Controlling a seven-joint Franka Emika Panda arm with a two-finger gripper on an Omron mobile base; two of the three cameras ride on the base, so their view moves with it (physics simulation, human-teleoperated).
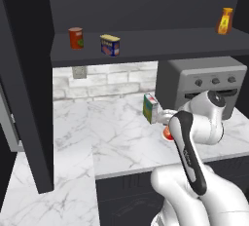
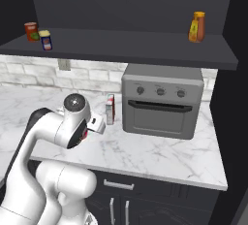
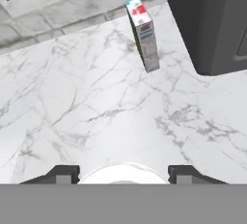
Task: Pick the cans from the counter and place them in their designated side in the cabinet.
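While one tin's already shelved, we're parked over the red can (image 1: 167, 133) with the claw (image 3: 123, 174).

Looks like we've got the claw straddling the can: in the hand view a dark fingertip (image 3: 62, 174) sits on each side of its white top, so we'd say it's pinching the can, though we can't tell if the pads actually touch. It's up off the surface (image 1: 112, 137), just in front of the green-and-white carton (image 1: 150, 108) and near the oven (image 2: 162, 100). The boxy tin (image 1: 110, 45), yellow top and dark blue label, sits on the cabinet (image 1: 146, 42) shelf's left side beside the darker orange-red can (image 1: 75, 38); an orange bottle (image 1: 224, 21) stands far right.
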